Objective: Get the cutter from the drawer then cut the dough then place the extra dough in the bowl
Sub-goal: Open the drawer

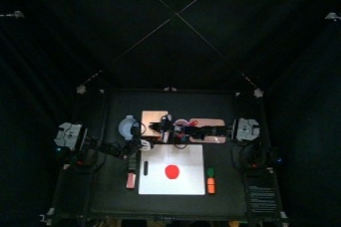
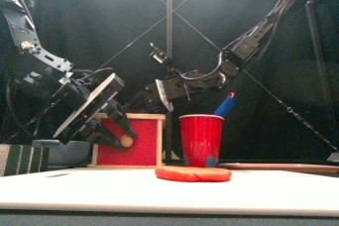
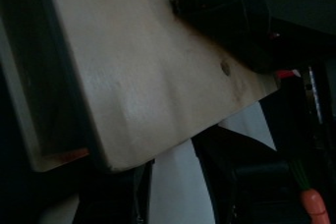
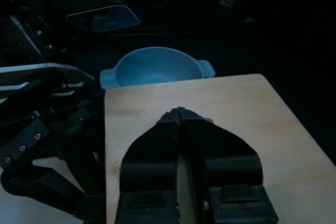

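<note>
The job has hardly begun. The big white cutting board [image 1: 193,163] lies in the middle of the table. Behind it stands the wooden box [image 3: 144,81]. Its red drawer front [image 2: 143,136] looks shut, as far as I can see, and I see no cutter anywhere, so I think it is inside. Getting it out, cutting, and putting the extra bit away are all left to do.

The right gripper [image 4: 180,116] comes down on top of the box. Its two jaws are pressed tight together with nothing between them, and the tip rests on the wood. The left gripper [image 2: 117,129] is right at the drawer front, but I cannot tell if it is open or has hold of the knob.

The blue-grey bowl [image 4: 155,69] just beside the box has nothing in it. The red cup [image 2: 201,139] has a blue marker-like stick sticking out. The red dough [image 2: 193,173] lies flat and whole on the board.

I can read no words on any of these things.
</note>
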Controlling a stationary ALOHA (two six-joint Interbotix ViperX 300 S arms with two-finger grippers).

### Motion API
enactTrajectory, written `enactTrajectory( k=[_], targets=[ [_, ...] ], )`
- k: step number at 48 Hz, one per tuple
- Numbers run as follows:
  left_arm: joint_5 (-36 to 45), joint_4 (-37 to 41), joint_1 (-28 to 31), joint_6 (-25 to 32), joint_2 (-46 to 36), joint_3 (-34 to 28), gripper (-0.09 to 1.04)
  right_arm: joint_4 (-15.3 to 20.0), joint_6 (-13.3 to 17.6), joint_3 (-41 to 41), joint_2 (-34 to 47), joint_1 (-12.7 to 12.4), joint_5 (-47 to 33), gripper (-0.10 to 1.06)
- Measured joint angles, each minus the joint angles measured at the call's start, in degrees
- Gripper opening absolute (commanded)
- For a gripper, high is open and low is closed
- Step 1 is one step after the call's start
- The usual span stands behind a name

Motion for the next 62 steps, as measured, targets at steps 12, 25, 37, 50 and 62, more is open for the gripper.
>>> enactTrajectory(
  k=[12, 25, 37, 50, 62],
  targets=[
    [1.3, 0.1, -0.9, 0.0, 0.4, -0.2, 0.65, 0.2, 0.0, -0.1, 0.1, 0.0, 0.0, 0.19],
    [1.6, -0.2, -2.4, -0.1, 0.5, -0.2, 0.57, 0.8, -0.1, -0.2, 0.2, 0.1, 0.0, 0.19],
    [2.8, -1.1, -4.8, -0.2, 0.1, -0.3, 0.57, 0.8, 0.0, -0.2, 0.3, 0.2, -0.1, 0.19],
    [4.1, -3.0, -8.0, -0.2, -0.4, -0.5, 0.57, 0.8, -0.1, -0.3, 0.2, 0.1, 0.4, 0.19],
    [5.0, -4.5, -10.5, -0.3, -0.4, -1.0, 0.57, 0.8, 0.0, -0.4, 0.2, 0.2, 0.4, 0.19]
  ],
)
